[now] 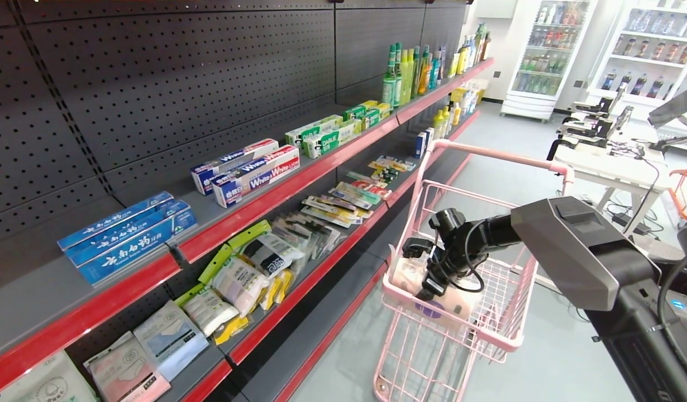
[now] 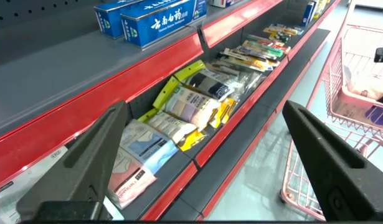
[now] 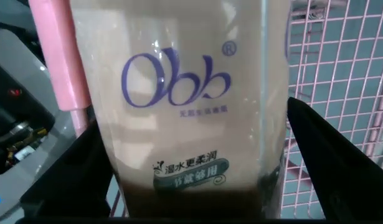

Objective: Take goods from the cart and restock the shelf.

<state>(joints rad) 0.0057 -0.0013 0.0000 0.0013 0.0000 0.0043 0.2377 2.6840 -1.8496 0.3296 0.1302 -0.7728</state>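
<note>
A pink wire cart (image 1: 491,156) stands in the aisle beside the shelf (image 1: 276,196). Inside it lies a pale soft pack with blue print (image 1: 406,277). My right gripper (image 1: 427,279) is down in the cart at that pack. In the right wrist view the pack (image 3: 185,93) sits between the spread fingers (image 3: 331,165), and the right gripper (image 3: 191,186) is open around it, with the cart's pink bar (image 3: 53,56) beside it. My left gripper (image 2: 203,171) hangs open and empty in the aisle, facing the lower shelf's packets (image 2: 191,106).
The upper shelf carries blue toothpaste boxes (image 1: 128,234), white-and-red boxes (image 1: 248,170), green boxes (image 1: 327,134) and bottles (image 1: 405,72). Bagged goods (image 1: 237,279) fill the lower shelf. A white table with equipment (image 1: 617,162) and glass fridges (image 1: 550,50) stand behind the cart.
</note>
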